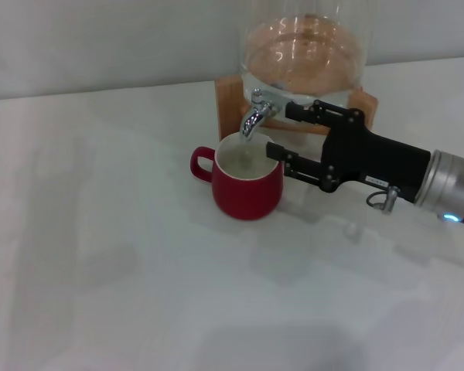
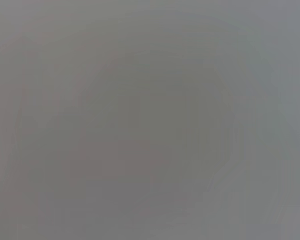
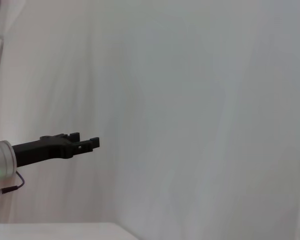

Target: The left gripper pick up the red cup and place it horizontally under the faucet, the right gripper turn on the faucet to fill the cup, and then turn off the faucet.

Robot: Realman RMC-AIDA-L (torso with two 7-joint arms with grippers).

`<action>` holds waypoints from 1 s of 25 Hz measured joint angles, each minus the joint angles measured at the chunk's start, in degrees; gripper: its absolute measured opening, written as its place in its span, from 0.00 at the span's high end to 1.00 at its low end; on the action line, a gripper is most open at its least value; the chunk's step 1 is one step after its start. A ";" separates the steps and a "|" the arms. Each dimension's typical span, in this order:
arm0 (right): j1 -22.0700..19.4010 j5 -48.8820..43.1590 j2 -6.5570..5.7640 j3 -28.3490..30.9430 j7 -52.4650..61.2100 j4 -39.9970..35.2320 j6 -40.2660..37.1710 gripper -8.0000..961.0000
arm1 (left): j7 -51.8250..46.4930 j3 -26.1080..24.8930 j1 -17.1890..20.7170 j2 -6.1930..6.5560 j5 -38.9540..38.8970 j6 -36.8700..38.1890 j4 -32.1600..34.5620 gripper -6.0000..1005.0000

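The red cup [image 1: 247,188] stands upright on the white table, directly under the spout of the chrome faucet [image 1: 255,114], its handle pointing to the view's left. Its pale inside seems to hold some liquid. My right gripper [image 1: 292,136] reaches in from the right and is open: one finger lies beside the faucet's body, the other by the cup's rim, holding nothing. The head view does not show the left gripper. In the right wrist view a black claw on a silver wrist, my left gripper [image 3: 85,141], hangs in the air far from the cup. The left wrist view is a blank grey.
The glass dispenser [image 1: 303,48] sits in its wooden stand [image 1: 230,100] at the back of the white table [image 1: 100,255], close behind the cup. A pale wall runs behind it.
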 joint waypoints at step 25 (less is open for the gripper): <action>-8.06 0.21 -0.43 20.13 -6.74 -1.02 3.11 0.30 | 0.52 0.00 1.46 -0.29 -0.01 -0.54 0.49 0.17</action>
